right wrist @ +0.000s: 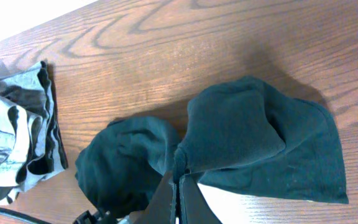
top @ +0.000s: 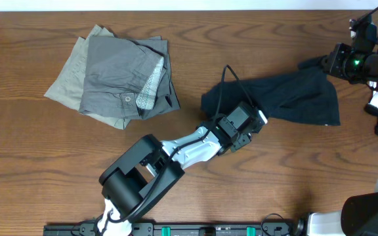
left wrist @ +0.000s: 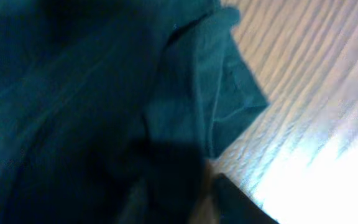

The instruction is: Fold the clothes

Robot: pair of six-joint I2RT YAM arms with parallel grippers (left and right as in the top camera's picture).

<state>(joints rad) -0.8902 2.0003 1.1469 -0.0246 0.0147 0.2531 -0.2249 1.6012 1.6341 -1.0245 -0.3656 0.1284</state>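
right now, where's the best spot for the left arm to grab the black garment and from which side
Likely the doubled corner flap on the black garment's edge, approached from the bare table side: it lies next to open wood, so a finger could slip under. The right gripper pinches another part.

A: The left wrist view is all blur: the black garment (left wrist: pixel 104 112) covers its left part, and I cannot tell whether the left gripper (top: pixel 258 119) has hold of it.
B: Overhead, the khaki piece (top: pixel 64 85) is mostly buried under the grey piece (top: pixel 117 72).
A: And the right gripper (right wrist: pixel 179 183) runs off its wrist view's bottom edge.
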